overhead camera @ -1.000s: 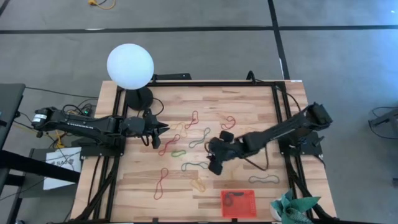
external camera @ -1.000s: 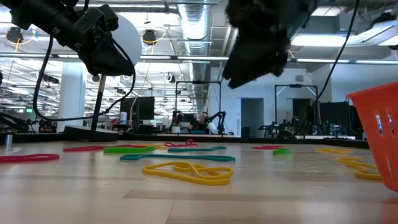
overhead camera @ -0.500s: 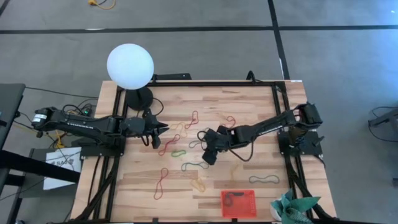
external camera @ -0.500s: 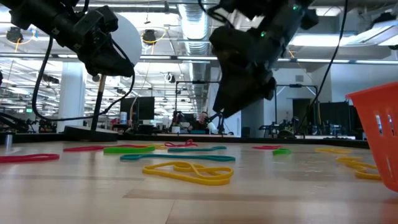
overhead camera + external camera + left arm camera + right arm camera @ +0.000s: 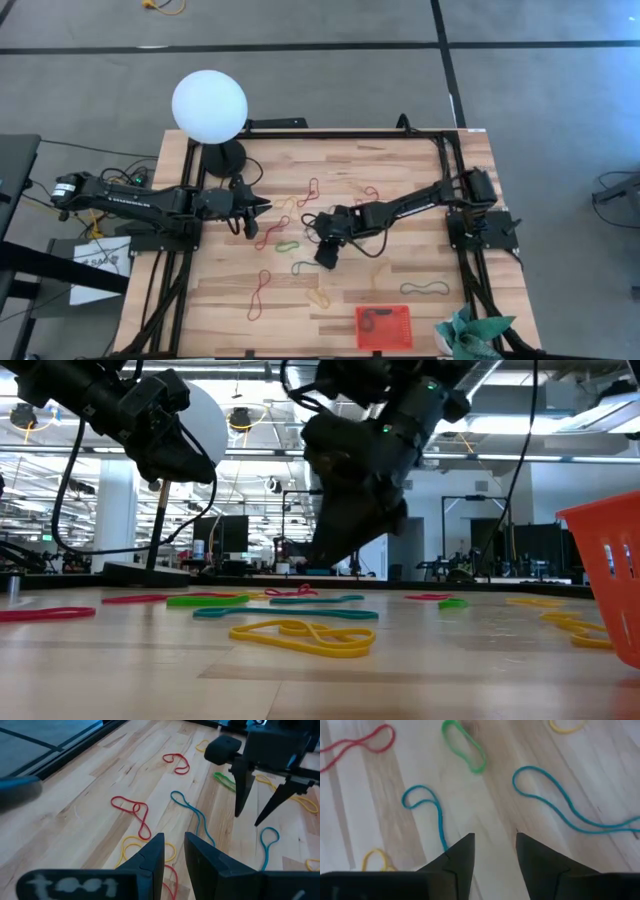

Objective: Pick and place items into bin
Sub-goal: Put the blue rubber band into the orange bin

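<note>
Several thin rubber-band loops lie flat on the wooden table: red (image 5: 310, 190), green (image 5: 288, 245), teal (image 5: 311, 267), yellow (image 5: 318, 295) and dark (image 5: 424, 289). The red-orange bin (image 5: 384, 326) stands near the front edge with a dark loop (image 5: 375, 318) inside. My right gripper (image 5: 322, 252) hangs open a little above the table's middle, slanting down. In its wrist view a green loop (image 5: 465, 745) and two teal loops (image 5: 432, 812) (image 5: 560, 800) lie ahead of its fingers (image 5: 492, 850). My left gripper (image 5: 260, 207) waits at the left, narrowly open and empty (image 5: 174, 855).
A lamp with a white globe (image 5: 209, 105) stands at the far left corner. A teal-green leafy plant stands at the near right corner beside the bin. Black cables (image 5: 385, 240) hang along the right arm. Bare wood lies to the right of the loops.
My right gripper has moved toward the table's left edge and come down, still above the loops at the middle. My left arm has kept still, and no loop has moved.
</note>
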`<state>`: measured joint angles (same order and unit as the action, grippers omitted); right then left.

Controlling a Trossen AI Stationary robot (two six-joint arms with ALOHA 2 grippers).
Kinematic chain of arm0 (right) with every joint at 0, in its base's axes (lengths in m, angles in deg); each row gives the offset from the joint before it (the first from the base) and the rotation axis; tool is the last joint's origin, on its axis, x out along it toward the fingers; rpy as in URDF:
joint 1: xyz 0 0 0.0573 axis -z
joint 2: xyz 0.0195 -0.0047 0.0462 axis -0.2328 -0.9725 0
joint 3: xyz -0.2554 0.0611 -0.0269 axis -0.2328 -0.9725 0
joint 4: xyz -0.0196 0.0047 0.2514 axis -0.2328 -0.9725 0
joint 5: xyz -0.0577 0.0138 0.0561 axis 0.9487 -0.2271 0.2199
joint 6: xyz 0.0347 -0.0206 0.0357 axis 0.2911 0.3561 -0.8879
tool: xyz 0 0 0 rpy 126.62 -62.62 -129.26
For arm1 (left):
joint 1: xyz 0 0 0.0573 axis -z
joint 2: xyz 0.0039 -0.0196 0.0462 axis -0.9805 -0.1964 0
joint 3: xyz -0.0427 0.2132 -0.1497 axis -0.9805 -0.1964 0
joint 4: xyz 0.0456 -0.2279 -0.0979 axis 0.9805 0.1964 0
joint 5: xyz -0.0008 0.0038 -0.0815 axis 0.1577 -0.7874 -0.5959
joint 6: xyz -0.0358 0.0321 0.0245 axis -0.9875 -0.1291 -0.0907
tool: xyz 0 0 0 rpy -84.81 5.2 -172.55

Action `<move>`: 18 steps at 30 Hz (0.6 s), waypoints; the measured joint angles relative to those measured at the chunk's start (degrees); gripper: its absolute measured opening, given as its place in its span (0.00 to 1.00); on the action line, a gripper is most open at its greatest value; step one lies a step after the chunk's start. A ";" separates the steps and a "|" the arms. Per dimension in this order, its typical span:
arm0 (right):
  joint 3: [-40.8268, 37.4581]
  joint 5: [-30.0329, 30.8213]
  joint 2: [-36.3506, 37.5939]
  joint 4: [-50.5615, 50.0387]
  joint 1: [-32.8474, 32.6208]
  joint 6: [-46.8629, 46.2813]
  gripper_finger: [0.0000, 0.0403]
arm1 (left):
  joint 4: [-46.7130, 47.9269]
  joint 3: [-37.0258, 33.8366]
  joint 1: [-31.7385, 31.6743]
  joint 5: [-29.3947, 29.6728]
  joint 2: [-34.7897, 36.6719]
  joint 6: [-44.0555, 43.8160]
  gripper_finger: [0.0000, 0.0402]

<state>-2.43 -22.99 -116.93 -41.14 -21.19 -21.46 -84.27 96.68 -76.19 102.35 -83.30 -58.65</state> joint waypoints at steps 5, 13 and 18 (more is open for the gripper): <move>3.96 0.25 -3.33 -2.27 0.07 2.90 0.29 | 0.87 0.00 0.01 0.01 0.00 0.00 0.16; 6.64 4.56 -4.31 -8.70 1.63 11.47 0.32 | 1.37 0.00 0.02 0.00 0.00 0.00 0.16; 7.70 4.65 -4.24 -8.58 2.69 17.04 0.38 | 1.40 0.00 0.02 0.00 0.00 0.00 0.16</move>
<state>5.27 -18.34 -121.17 -49.72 -18.50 -4.42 -82.87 96.68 -76.18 102.35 -83.30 -58.65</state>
